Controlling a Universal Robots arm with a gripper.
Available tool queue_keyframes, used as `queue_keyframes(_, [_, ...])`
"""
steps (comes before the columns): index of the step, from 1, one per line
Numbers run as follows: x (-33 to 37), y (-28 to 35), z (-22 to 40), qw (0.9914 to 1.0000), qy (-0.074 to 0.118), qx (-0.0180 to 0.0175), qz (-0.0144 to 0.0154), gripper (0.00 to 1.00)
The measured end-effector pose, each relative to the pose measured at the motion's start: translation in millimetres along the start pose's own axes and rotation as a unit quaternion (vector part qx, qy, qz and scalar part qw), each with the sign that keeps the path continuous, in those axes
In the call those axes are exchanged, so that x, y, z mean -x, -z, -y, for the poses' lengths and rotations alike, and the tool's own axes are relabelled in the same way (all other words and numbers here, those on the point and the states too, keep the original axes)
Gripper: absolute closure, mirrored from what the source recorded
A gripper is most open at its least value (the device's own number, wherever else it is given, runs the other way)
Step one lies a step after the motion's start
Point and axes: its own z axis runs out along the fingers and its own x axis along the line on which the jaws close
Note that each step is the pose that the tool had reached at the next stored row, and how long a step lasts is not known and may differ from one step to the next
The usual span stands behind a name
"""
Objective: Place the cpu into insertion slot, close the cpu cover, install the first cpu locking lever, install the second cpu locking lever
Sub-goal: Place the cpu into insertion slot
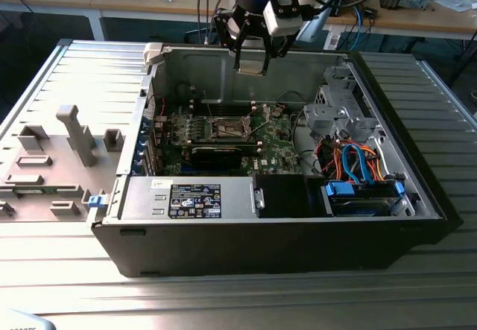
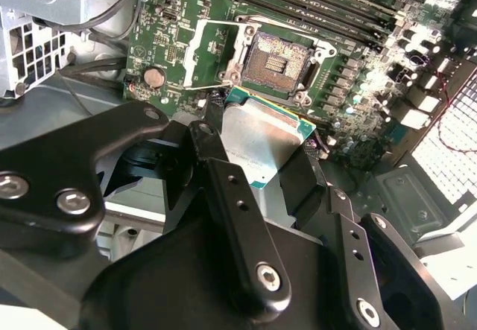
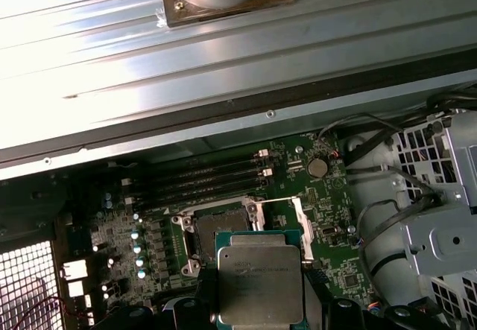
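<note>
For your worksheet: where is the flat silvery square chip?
In both wrist views, the chip sits in the black gripper above the green motherboard's dark square socket.

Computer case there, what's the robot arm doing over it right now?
The gripper holds the cpu in the air above the open computer case. Below, on the green motherboard, the insertion slot is bare, its cpu cover flipped open beside it. The cpu is not yet seated.

Cpu [image 1: 252, 65] in gripper [image 1: 253, 69], above motherboard [image 1: 279, 132], near insertion slot [image 1: 228, 127]; motherboard inside case [image 1: 261, 248]; case on table [image 1: 223, 300].
</note>
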Motion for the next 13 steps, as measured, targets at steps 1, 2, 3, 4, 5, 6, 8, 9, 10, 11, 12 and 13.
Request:
queue_keyframes(1, [0.0, 0.0, 0.0, 1.0, 0.0, 0.0, 0.0, 0.45])
queue_keyframes(2, [0.0, -0.1, 0.0, 1.0, -0.001, 0.0, 0.0001, 0.45])
queue_keyframes(3, [0.0, -0.1, 0.0, 1.0, -0.002, 0.0, 0.0001, 0.45])
queue_keyframes(4, [0.0, -0.2, 0.0, 1.0, -0.002, 0.0, 0.0001, 0.45])
queue_keyframes(5, [0.0, -0.2, 0.0, 1.0, -0.003, 0.0, 0.0002, 0.45])
queue_keyframes(6, [0.0, -0.3, 0.0, 0.99999, -0.003, 0.0001, 0.0002, 0.45])
queue_keyframes(8, [0.0, -0.4, 0.0, 0.99999, -0.005, 0.0001, 0.0003, 0.45])
queue_keyframes(9, [0.0, -0.5, 0.0, 0.99998, -0.006, 0.0001, 0.0003, 0.45])
queue_keyframes(10, [0.0, -0.5, 0.0, 0.99998, -0.006, 0.0001, 0.0004, 0.45])
queue_keyframes(11, [0.0, -0.6, 0.0, 0.99998, -0.006, 0.0001, 0.0004, 0.45])
queue_keyframes(12, [0.0, -0.7, 0.0, 0.99997, -0.007, 0.0001, 0.0004, 0.45])
queue_keyframes(13, [0.0, -0.7, 0.0, 0.99997, -0.008, 0.0001, 0.0005, 0.45])
